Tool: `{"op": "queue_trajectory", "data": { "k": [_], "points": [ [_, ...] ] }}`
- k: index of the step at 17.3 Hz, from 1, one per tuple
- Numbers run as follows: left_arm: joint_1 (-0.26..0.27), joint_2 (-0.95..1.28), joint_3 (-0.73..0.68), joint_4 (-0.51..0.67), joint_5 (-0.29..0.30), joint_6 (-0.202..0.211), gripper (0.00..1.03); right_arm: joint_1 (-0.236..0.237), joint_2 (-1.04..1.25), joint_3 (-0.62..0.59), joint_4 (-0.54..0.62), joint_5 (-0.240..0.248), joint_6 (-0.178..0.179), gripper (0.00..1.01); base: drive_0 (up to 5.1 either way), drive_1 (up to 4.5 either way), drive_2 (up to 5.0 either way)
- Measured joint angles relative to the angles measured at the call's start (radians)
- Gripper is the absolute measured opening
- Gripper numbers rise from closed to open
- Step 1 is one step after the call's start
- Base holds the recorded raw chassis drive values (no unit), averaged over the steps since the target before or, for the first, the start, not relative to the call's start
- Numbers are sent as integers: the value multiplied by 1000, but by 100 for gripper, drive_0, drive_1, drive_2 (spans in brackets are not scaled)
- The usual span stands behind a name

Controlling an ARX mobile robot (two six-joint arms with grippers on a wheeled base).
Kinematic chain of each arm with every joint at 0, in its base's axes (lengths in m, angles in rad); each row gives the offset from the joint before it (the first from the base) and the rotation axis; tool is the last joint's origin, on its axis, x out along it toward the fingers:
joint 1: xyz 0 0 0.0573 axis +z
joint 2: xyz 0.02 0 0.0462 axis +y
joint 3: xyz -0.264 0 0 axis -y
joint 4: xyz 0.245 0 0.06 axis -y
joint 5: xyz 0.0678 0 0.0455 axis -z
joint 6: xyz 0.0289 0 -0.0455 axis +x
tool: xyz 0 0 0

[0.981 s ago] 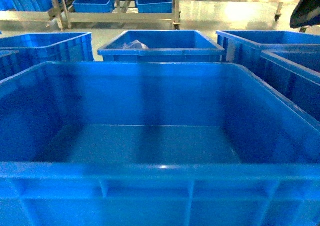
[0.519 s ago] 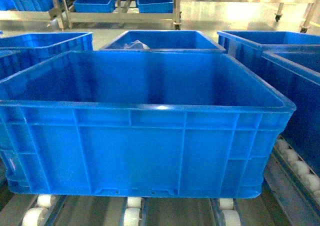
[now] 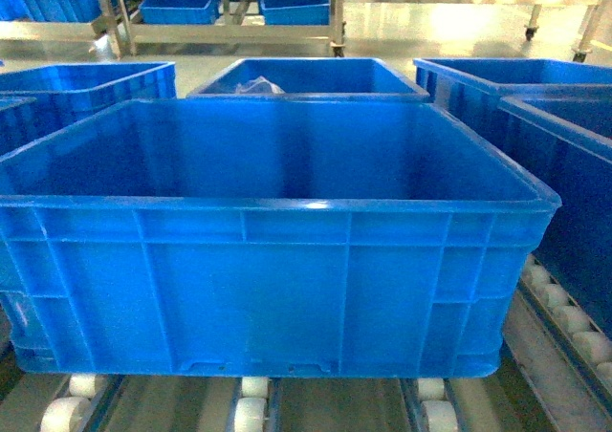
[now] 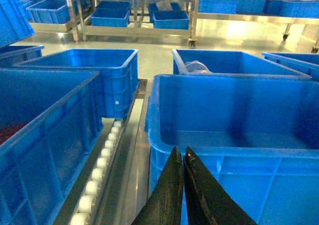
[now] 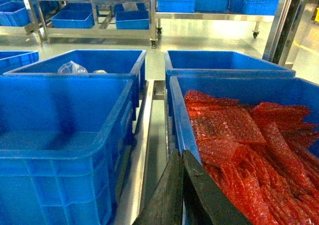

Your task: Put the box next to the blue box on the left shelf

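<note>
The box (image 3: 277,260), a large, empty bright-blue crate, rests on the white rollers (image 3: 249,415) of the left shelf. It also shows at the right of the left wrist view (image 4: 234,110) and at the left of the right wrist view (image 5: 60,130). Another blue box (image 4: 50,125) stands to its left, across a roller rail (image 4: 102,160). My left gripper (image 4: 180,150) is shut and empty, just short of the box's near left corner. My right gripper (image 5: 178,154) is shut and empty too, at the wall of the crate to the box's right. Neither gripper appears in the head view.
A blue crate full of red bubble wrap (image 5: 239,135) stands right of the box. More blue crates (image 3: 311,76) sit behind it, one holding a clear bag (image 5: 70,67). Metal racks with small blue bins (image 3: 229,7) line the far floor.
The box filled the head view a second ago. It now sits lower and farther off, resting on the rollers, with its whole front wall showing.
</note>
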Motion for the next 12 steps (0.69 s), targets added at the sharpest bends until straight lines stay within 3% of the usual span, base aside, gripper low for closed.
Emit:
{"op": "queue_trajectory", "data": {
  "k": [3,4,5,7,12],
  "points": [
    [0,-84,-35,-46,0,0,2,-58,-100,-45,-50,-63,0,2,0,0,0],
    [0,-106,-42,-62,1,1,2,-134,-131,-56,-74,-147,-2,2,0,0,0],
    [0,-135,-50,-82,-2,1,2,-163,-164,-66,-95,-146,-1,2,0,0,0],
    [0,-175,-76,-68,0,2,2,-156,-216,-79,-129,-160,-1,2,0,0,0],
    [0,-279,-80,-179,1,2,2,-156,-333,-108,-201,-160,-2,2,0,0,0]
  ]
}}
